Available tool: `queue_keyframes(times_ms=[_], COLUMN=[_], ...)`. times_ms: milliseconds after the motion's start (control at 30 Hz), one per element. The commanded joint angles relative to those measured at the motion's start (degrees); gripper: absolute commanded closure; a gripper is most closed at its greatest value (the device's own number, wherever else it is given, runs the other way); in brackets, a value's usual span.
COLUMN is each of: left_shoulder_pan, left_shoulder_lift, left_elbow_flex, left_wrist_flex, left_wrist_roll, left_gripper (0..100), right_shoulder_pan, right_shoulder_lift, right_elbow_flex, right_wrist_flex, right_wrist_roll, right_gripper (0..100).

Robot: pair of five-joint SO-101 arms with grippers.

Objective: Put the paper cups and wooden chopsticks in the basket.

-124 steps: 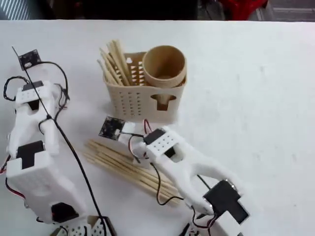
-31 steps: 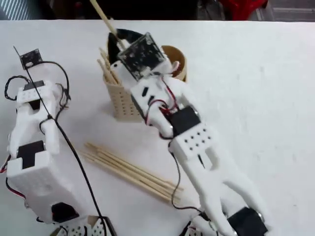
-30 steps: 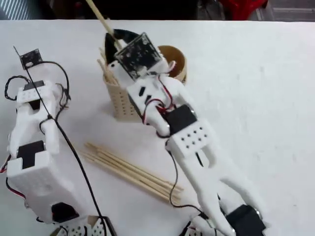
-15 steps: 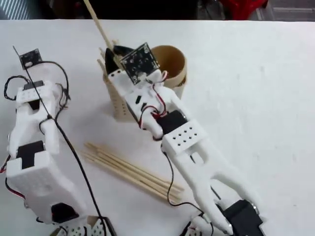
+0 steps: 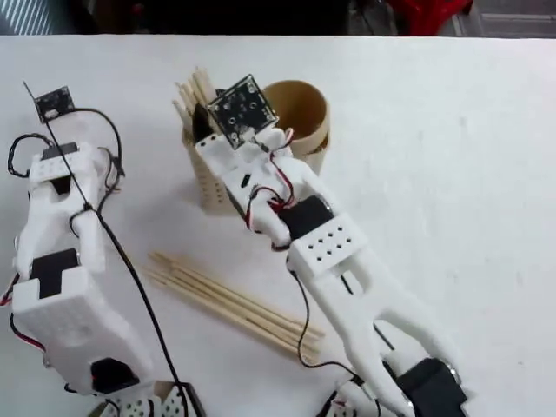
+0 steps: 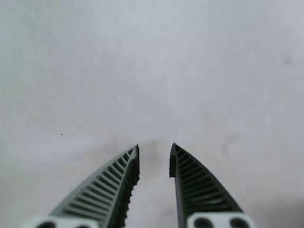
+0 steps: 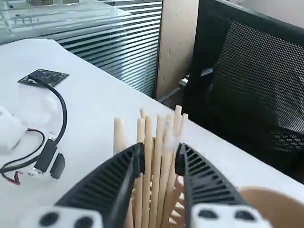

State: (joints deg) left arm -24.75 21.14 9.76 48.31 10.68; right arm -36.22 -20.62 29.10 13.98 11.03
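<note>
Right hand point(image 7: 159, 154): spread, with nothing pinched. Its two ribbed fingers stand apart below the tips of the upright chopsticks, and the bundle shows through the gap between them.
Right arm point(image 5: 334, 252): stretched across the surface from the near edge to the basket, its wrist over the basket's front wall.
Left hand point(image 6: 154, 154): fingers a little apart, nothing between them, pointed down at bare white surface.
Left arm point(image 5: 52, 252): folded at the left side of the surface, well apart from the basket.
Basket point(image 5: 208, 182): cream, perforated walls, upright near the far middle of the surface, partly covered by the right arm.
Upright chopsticks point(image 5: 193, 91): a bundle standing on end in the left part of the basket, tips fanned above the rim.
Paper cup point(image 5: 304, 109): brown, upright and mouth up in the right part of the basket, beside the chopstick bundle. Whether more cups are nested under it cannot be told.
Loose chopsticks point(image 5: 230, 302): several lying flat and roughly parallel on the surface, between the two arms, near the front and well apart from the basket.
Surface point(image 5: 452, 156): white.
</note>
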Motion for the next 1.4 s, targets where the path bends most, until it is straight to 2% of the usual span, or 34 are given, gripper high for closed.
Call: queue_keyframes(times_ms=[0, 100, 167, 233, 333, 500, 833, 1033, 1367], left_shoulder_pan=[-1.45, -5.14, -6.73, -6.99, -7.34, -7.34, -7.08, -7.08, -6.99], left_shoulder_lift=[-0.40, -0.31, -0.22, 0.57, 2.15, 2.24, 2.24, 2.24, 2.24], left_elbow_flex=[-0.70, -0.18, -0.18, -0.35, -0.79, -0.79, -0.79, -0.79, -0.79], left_wrist_flex=[-1.05, -5.27, -6.24, -6.24, -6.15, -6.24, -6.51, -6.42, -6.33], left_wrist_roll=[-0.70, -0.26, -0.18, 0.35, 1.93, 1.93, 1.85, 1.85, 1.85], left_gripper=[88, 88, 88, 88, 88, 88, 88, 88, 88], right_shoulder_pan=[-0.40, -0.57, -3.21, -5.76, -10.15, -14.99, -16.40, -15.25, -4.88], right_shoulder_lift=[-9.45, -16.92, -20.79, -22.99, -22.46, -15.43, 2.86, 8.31, 13.76], right_elbow_flex=[-2.29, 1.67, 6.24, 10.90, 17.23, 23.82, 24.35, 18.99, 13.45], right_wrist_flex=[13.67, 32.40, 37.05, 38.64, 38.64, 38.55, 32.75, 34.95, 32.92], right_wrist_roll=[0.26, 0.70, 1.14, 6.24, 11.78, 13.54, 18.11, 18.29, 22.59], right_gripper=[87.9, 87.9, 88.2, 88.2, 87.9, 87.8, 87.8, 87.8, 89.3])
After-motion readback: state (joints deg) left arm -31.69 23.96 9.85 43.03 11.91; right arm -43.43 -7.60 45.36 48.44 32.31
